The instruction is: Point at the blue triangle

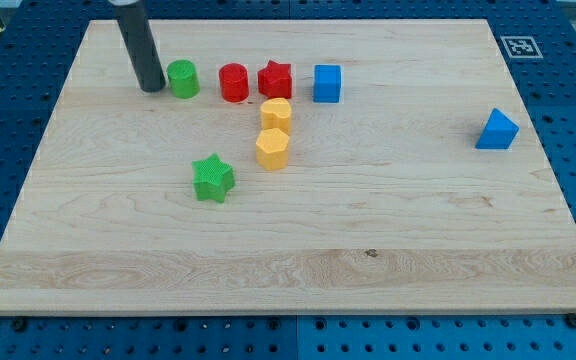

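The blue triangle (496, 130) lies alone near the board's right edge. My tip (152, 88) rests on the board at the upper left, just left of the green cylinder (183, 78) and touching or nearly touching it. The tip is far from the blue triangle, across most of the board's width.
A row runs right from the green cylinder: red cylinder (233, 82), red star (275, 79), blue cube (327, 83). Two yellow blocks (275, 114) (272, 148) sit below the red star. A green star (213, 178) lies lower left. A marker tag (519, 46) is at the wooden board's (368, 270) top right corner.
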